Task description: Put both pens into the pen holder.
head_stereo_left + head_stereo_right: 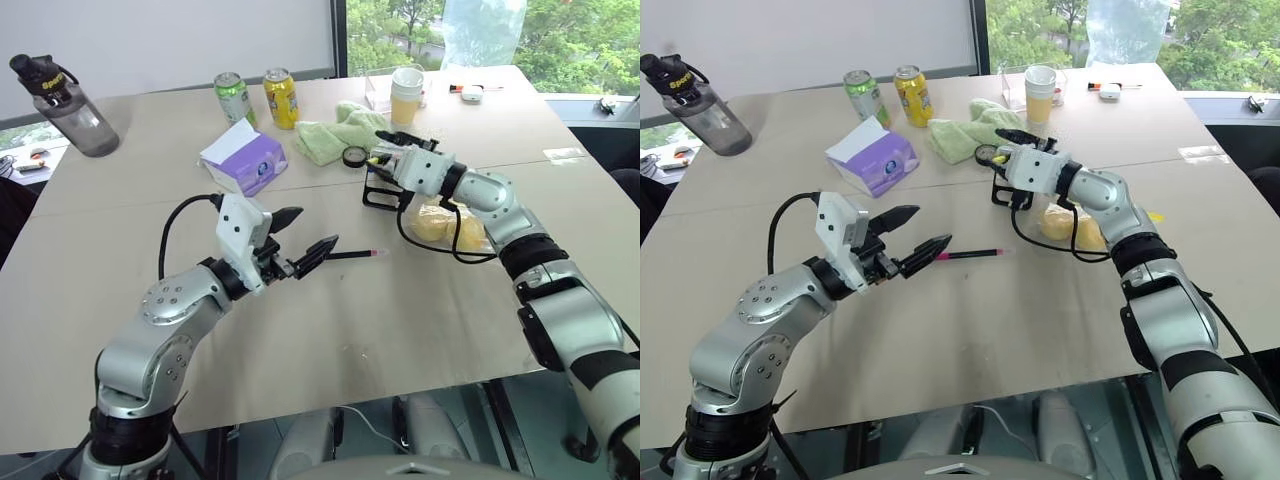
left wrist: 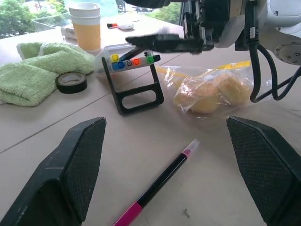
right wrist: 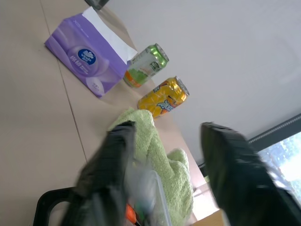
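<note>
The pen with magenta-pink ends lies flat on the table, also seen in the left wrist view. My left gripper hovers just short of it, open, with nothing between its fingers. The black pen holder stands further back with bright marker tops showing. A thin dark barrel lies across its top; I cannot tell if it is the other pen. My right gripper sits directly over the holder, open and empty, its fingers spread apart.
A bag of yellow food lies right of the holder, under my right arm. Behind the holder are a black tape roll, a green towel and a cup. A purple tissue box, two cans and a water bottle stand far left.
</note>
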Action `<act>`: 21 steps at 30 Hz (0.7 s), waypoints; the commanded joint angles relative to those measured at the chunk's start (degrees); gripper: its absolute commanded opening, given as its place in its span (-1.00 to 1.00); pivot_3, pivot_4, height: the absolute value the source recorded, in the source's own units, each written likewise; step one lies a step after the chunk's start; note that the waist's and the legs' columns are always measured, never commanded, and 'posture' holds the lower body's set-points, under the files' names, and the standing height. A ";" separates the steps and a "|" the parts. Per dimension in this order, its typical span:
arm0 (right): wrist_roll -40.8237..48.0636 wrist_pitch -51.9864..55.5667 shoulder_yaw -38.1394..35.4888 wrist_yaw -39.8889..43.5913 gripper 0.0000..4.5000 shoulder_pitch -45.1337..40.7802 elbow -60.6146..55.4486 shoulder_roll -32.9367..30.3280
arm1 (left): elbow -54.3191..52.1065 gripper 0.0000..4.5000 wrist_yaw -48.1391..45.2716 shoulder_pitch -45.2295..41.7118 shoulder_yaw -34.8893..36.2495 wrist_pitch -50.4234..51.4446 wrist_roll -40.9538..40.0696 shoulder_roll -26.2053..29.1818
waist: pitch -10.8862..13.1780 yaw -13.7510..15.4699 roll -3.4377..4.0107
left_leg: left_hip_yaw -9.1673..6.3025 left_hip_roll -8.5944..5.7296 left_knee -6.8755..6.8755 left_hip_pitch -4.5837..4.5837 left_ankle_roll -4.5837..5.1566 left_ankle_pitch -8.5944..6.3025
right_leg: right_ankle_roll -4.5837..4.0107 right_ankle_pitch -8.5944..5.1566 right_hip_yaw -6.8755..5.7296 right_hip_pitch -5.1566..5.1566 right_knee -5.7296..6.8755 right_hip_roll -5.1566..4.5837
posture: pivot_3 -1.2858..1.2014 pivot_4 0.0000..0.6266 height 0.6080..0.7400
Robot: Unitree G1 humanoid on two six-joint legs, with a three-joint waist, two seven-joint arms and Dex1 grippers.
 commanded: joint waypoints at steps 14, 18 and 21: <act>28.65 47.95 -1.83 20.25 0.96 13.27 -43.46 0.00 | 1.67 0.87 -4.54 9.29 7.08 -4.14 1.11 4.95 | 0.03 0.23 0.11 | -0.10 0.12 -0.06 -0.03 0.00 -0.01 | -0.01 0.00 0.12 0.00 -0.03 0.01 | 0.03 -0.52 1.00; 29.83 63.25 1.51 22.84 0.96 18.71 -54.84 -4.01 | 3.86 0.87 -7.70 13.16 8.57 -6.49 2.31 7.36 | 0.09 0.84 0.21 | -0.14 -0.01 -0.01 -0.08 0.02 -0.01 | -0.01 -0.01 0.09 0.00 -0.05 -0.09 | 0.03 -0.52 1.00; 25.57 67.13 5.94 24.24 0.96 20.94 -56.11 -6.85 | 5.18 0.87 -11.28 16.37 9.55 -7.66 3.14 10.26 | 0.10 1.04 0.23 | -0.14 -0.01 0.00 -0.02 0.01 -0.01 | -0.02 -0.01 0.08 0.02 -0.01 -0.09 | 0.03 -0.52 1.00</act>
